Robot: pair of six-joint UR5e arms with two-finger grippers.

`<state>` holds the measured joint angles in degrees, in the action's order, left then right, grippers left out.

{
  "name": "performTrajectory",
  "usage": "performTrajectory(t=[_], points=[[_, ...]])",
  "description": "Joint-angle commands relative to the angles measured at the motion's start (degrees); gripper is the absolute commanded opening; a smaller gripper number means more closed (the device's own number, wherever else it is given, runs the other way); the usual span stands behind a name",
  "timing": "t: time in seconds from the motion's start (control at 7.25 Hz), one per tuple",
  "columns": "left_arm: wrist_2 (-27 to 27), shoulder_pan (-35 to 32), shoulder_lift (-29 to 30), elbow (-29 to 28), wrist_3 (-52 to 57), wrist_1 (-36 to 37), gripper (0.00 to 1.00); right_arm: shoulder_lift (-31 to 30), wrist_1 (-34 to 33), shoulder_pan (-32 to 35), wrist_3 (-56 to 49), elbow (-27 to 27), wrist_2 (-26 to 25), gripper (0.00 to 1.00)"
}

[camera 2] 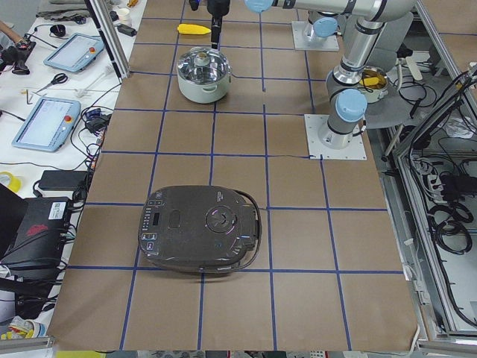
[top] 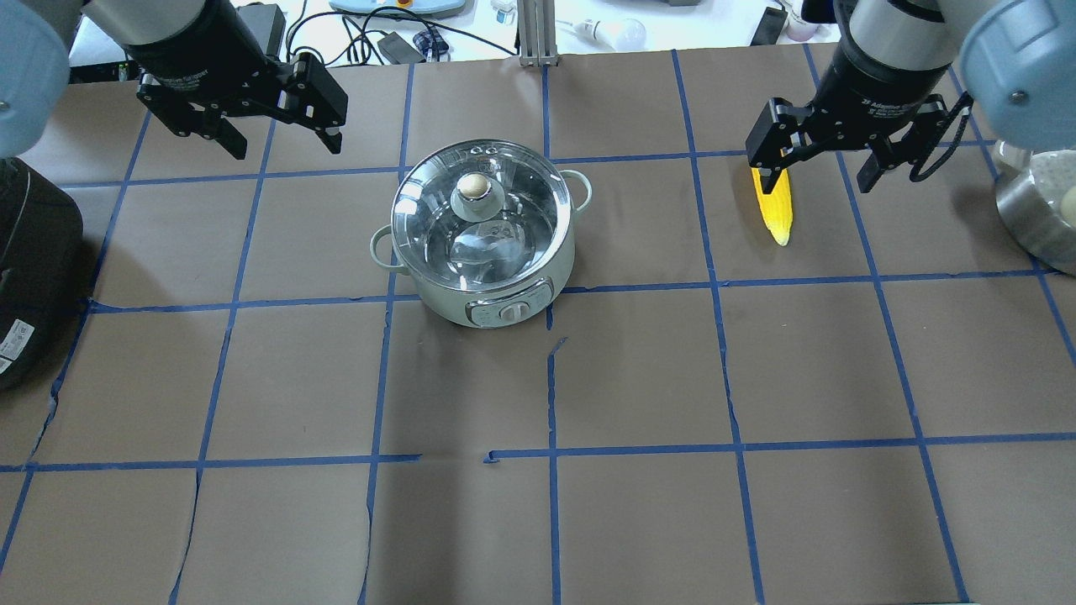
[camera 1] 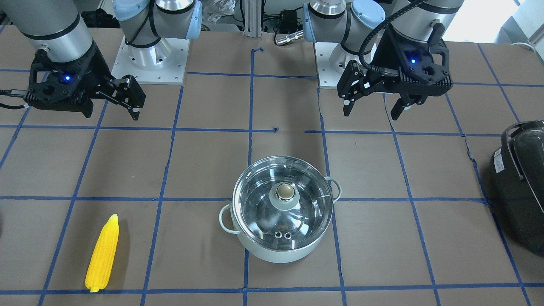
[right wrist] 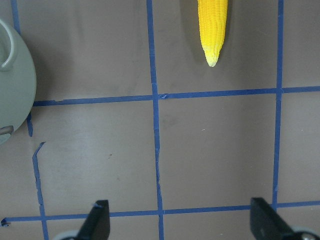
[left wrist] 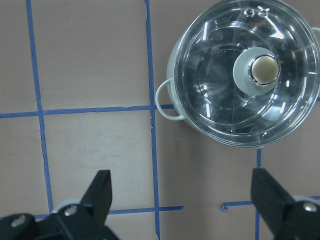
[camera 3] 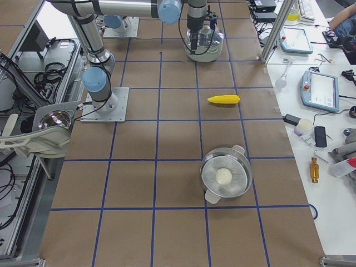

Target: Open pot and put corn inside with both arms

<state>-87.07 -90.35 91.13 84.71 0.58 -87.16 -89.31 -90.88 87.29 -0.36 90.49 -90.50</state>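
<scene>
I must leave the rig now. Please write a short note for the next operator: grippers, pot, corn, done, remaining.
Left gripper: open, empty, above the table near the pot.
Right gripper: open, empty, above the table near the corn.
The pot stands on the table, glass lid on it. The corn lies on the table, apart from the pot.
Done: nothing yet.
Left: lift the lid, put the corn inside.

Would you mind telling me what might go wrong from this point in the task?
The lid's knob is small and rounded, so the open fingers of the left gripper may slip off it. The corn is nearly as long as the pot is wide and might catch on the rim.
</scene>
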Motion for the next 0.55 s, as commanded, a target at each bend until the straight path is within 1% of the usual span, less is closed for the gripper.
performTrajectory(t=[0.0,0.14,0.41], points=[[-0.6,0.0,-0.2,-0.2,-0.7,-0.1,1.0,0.0,0.0,0.0,-0.3,0.0,0.0,1.0],[-2.0,0.0,-0.2,-0.4,-0.7,0.0,1.0,0.0,0.0,0.0,-0.3,0.0,-0.4,1.0],[-2.4,0.0,-0.3,-0.3,-0.7,0.0,1.0,0.0,0.0,0.0,-0.3,0.0,-0.5,1.0]])
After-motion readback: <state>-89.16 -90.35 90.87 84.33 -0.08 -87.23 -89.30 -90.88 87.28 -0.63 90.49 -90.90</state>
